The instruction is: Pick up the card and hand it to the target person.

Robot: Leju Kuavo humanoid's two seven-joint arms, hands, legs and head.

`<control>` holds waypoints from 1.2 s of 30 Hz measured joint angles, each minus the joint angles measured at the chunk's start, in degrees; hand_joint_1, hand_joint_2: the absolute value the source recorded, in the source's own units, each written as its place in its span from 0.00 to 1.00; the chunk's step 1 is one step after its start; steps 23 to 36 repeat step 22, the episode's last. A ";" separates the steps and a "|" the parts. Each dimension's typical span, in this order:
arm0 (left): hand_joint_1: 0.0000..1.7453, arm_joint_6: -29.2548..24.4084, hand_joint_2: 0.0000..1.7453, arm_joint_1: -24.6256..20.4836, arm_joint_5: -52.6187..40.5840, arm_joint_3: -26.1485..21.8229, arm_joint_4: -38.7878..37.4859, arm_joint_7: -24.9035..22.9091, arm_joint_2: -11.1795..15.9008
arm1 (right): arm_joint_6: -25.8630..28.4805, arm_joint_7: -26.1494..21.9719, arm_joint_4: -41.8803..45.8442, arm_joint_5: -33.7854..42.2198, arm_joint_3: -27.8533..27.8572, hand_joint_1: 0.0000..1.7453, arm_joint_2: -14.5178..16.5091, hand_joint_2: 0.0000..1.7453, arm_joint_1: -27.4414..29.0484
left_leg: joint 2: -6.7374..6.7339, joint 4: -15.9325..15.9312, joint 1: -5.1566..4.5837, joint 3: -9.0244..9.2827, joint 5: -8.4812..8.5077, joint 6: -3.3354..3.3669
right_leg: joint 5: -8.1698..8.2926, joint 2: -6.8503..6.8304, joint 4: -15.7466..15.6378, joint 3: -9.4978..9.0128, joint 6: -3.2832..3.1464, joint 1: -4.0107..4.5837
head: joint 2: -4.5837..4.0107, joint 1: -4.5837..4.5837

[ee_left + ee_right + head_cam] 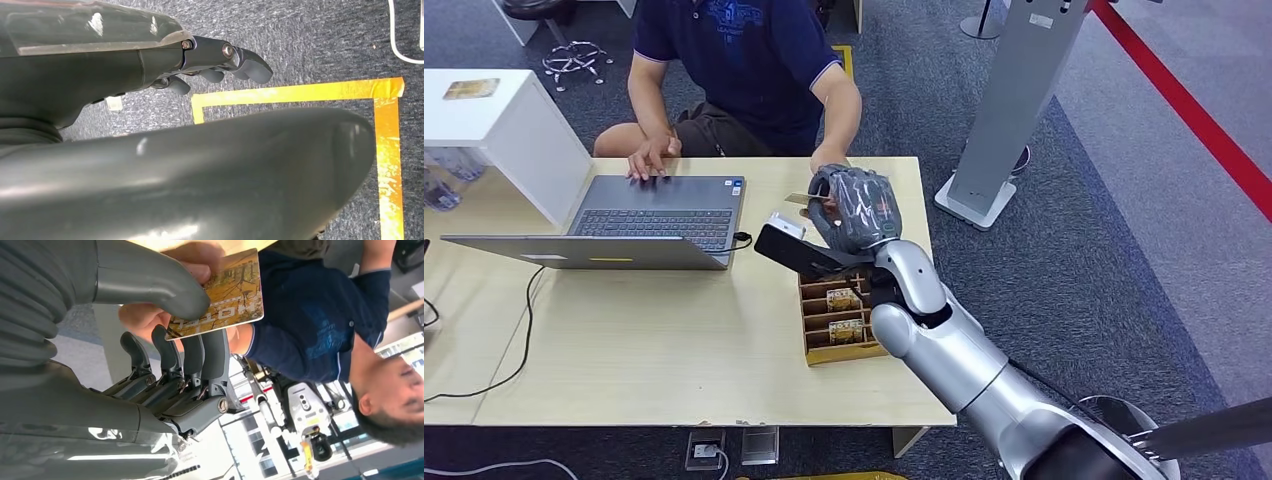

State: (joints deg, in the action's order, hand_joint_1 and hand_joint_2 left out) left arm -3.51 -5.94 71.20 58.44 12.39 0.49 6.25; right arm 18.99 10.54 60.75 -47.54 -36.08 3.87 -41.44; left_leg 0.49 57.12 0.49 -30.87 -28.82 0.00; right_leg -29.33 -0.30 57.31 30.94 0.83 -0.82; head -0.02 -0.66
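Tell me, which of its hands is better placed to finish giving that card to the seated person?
The right. Its right hand already pinches the card over the table's far edge, and the person's hand is at the card. The left hand hangs low over the carpet, holding nothing.

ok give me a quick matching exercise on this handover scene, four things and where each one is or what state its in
Things:
1. card
2. laptop
3. wooden tray
4. left hand

Places or states:
A. open on the table, a person's hand on its keyboard
B. hanging over grey carpet with yellow tape, holding nothing
C. pinched by the right hand, with the person's fingers on it too
D. on the table near its edge, more cards in its slots

Pairs: 1-C, 2-A, 3-D, 4-B
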 joint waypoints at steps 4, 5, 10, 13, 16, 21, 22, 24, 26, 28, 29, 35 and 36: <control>0.00 -0.08 0.00 0.00 0.18 0.03 0.00 -0.20 0.00 | 0.67 -1.07 -7.13 -0.52 -1.46 0.80 3.05 1.00 -2.24 | 0.00 0.00 0.00 -0.01 0.00 0.00 | 0.00 0.00 0.00 0.02 0.00 0.00 | 0.01 -0.01; 0.00 -0.09 0.00 0.00 0.22 0.03 0.00 -0.21 0.00 | 0.72 -1.23 -8.77 -0.58 -1.84 0.80 3.71 1.00 -2.72 | 0.00 0.00 0.00 -0.01 0.00 0.00 | 0.00 0.00 -0.01 0.02 0.00 0.00 | 0.01 -0.03; 0.00 -0.13 0.00 0.02 0.46 0.10 0.00 -0.25 0.00 | 0.90 -1.51 -15.38 -0.57 -3.40 0.60 6.05 1.00 -4.51 | 0.00 0.00 0.00 0.00 0.00 0.00 | 0.00 0.00 -0.02 0.02 0.00 0.00 | 0.01 -0.05; 0.00 0.05 0.00 0.05 0.45 0.12 0.00 -0.25 0.00 | 0.90 -1.33 -17.31 -0.57 -3.97 0.00 6.52 1.00 -4.81 | 0.00 0.01 0.00 0.00 0.00 0.00 | 0.00 0.00 -0.02 0.02 0.00 0.00 | 0.01 -0.04; 0.00 0.68 0.00 0.06 0.23 0.35 0.00 -0.25 0.00 | 0.90 -1.21 -18.39 -0.56 -4.49 0.00 6.70 1.00 -4.87 | -0.01 0.01 0.00 0.00 0.00 0.00 | 0.00 0.01 -0.02 0.03 0.00 0.00 | 0.00 -0.04; 0.00 0.86 0.00 0.06 0.51 0.92 0.00 0.11 0.00 | 1.36 -1.33 -19.48 -0.25 -5.04 0.00 6.80 1.00 -4.93 | -0.02 0.01 0.00 0.01 0.00 0.00 | 0.00 0.01 -0.02 0.03 0.00 0.00 | 0.01 -0.02; 0.00 0.80 0.00 0.06 0.61 0.92 0.00 0.17 0.00 | 1.47 -1.35 -19.52 -0.19 -5.07 0.00 6.80 1.00 -4.94 | -0.02 0.01 0.00 0.01 0.00 0.00 | 0.00 0.01 -0.02 0.03 0.00 0.00 | 0.00 -0.02; 0.00 0.80 0.00 0.06 0.61 0.92 0.00 0.17 0.00 | 1.47 -1.35 -19.52 -0.19 -5.07 0.00 6.80 1.00 -4.94 | -0.02 0.01 0.00 0.01 0.00 0.00 | 0.00 0.01 -0.02 0.03 0.00 0.00 | 0.00 -0.02; 0.00 0.80 0.00 0.06 0.61 0.92 0.00 0.17 0.00 | 1.47 -1.35 -19.52 -0.19 -5.07 0.00 6.80 1.00 -4.94 | -0.02 0.01 0.00 0.01 0.00 0.00 | 0.00 0.01 -0.02 0.03 0.00 0.00 | 0.00 -0.02; 0.00 0.80 0.00 0.06 0.61 0.92 0.00 0.17 0.00 | 1.47 -1.35 -19.52 -0.19 -5.07 0.00 6.80 1.00 -4.94 | -0.02 0.01 0.00 0.01 0.00 0.00 | 0.00 0.01 -0.02 0.03 0.00 0.00 | 0.00 -0.02; 0.00 0.80 0.00 0.06 0.61 0.92 0.00 0.17 0.00 | 1.47 -1.35 -19.52 -0.19 -5.07 0.00 6.80 1.00 -4.94 | -0.02 0.01 0.00 0.01 0.00 0.00 | 0.00 0.01 -0.02 0.03 0.00 0.00 | 0.00 -0.02; 0.00 0.80 0.00 0.06 0.61 0.92 0.00 0.17 0.00 | 1.47 -1.35 -19.52 -0.19 -5.07 0.00 6.80 1.00 -4.94 | -0.02 0.01 0.00 0.01 0.00 0.00 | 0.00 0.01 -0.02 0.03 0.00 0.00 | 0.00 -0.02; 0.00 0.80 0.00 0.06 0.61 0.92 0.00 0.17 0.00 | 1.47 -1.35 -19.52 -0.19 -5.07 0.00 6.80 1.00 -4.94 | -0.02 0.01 0.00 0.01 0.00 0.00 | 0.00 0.01 -0.02 0.03 0.00 0.00 | 0.00 -0.02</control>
